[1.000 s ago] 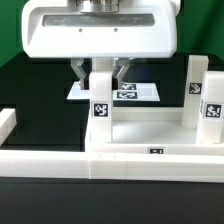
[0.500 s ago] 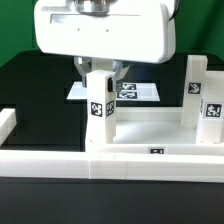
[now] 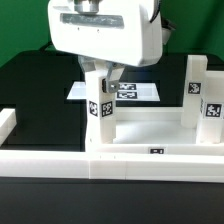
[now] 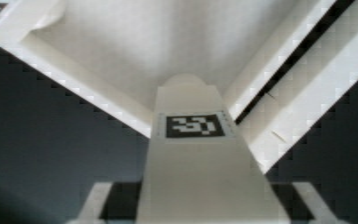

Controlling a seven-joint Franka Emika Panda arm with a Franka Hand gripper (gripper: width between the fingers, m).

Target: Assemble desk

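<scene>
The gripper (image 3: 101, 72) has turned since a second ago: its broad white housing, then square to the exterior camera, now sits rotated, with one edge swung forward. The leg (image 3: 100, 100) pinched between its fingers has turned with it, so its tag now sits on an angled face. That reads as a twisting motion, and the likely meaning is that this leg is being screwed into a corner socket of the desk top (image 3: 150, 130), though the socket itself is hidden behind the front rim.

The desk top lies upside down against the long white border rail (image 3: 60, 160), toward the exterior view's right. Two other legs (image 3: 196, 85) already stand upright on its far side at the exterior view's right, so the assembly looks partly done. The marker board (image 3: 145, 93) lies flat on the black table (image 3: 40, 85) behind the gripper.

In the wrist view the leg (image 4: 202, 150) runs straight out from between the two fingers (image 4: 114, 200), which clamp its flanks.

No brand or readable writing appears anywhere. The only markings are black-and-white square tags on the legs, the desk top rim and the marker board; their patterns carry no legible text.
</scene>
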